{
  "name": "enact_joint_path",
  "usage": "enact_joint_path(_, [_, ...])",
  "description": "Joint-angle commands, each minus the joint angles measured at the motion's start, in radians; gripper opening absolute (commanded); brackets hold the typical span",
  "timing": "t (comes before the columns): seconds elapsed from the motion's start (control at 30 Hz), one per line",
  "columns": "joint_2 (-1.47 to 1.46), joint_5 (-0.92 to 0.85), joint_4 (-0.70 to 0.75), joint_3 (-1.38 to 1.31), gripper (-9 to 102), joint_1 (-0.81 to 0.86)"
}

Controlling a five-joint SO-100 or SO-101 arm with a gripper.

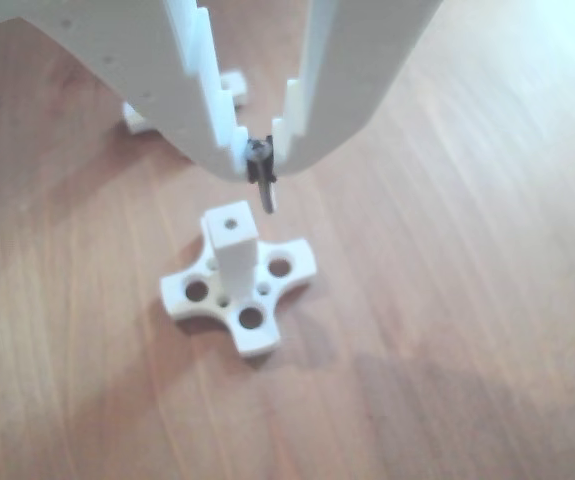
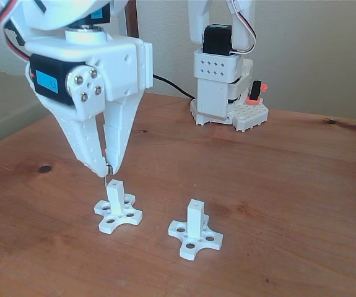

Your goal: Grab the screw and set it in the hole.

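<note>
My white gripper (image 1: 260, 160) is shut on the thin dark screw (image 1: 265, 185), which hangs point down from the fingertips. In the other view the screw's tip sits just above and a little to the right of the hole (image 1: 232, 222) in the top face of the square white post (image 1: 235, 255). The post stands upright on its cross-shaped base (image 1: 267, 340). In the fixed view the gripper (image 2: 108, 168) hovers over the left post (image 2: 114, 193), and the screw (image 2: 108, 178) nearly reaches the post's top, near its left edge.
A second white post on a cross base (image 2: 195, 230) stands to the right of the first in the fixed view. The arm's white base (image 2: 221, 99) is clamped at the back of the wooden table (image 2: 301, 185). A dark knot (image 2: 44, 169) marks the wood at left.
</note>
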Motion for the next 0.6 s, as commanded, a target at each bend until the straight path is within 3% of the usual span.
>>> enact_joint_path(0.0, [0.043,-0.006,0.008,-0.081,-4,-0.003])
enact_joint_path(0.57, [0.120,0.041,0.075,-0.074,-4,-0.110])
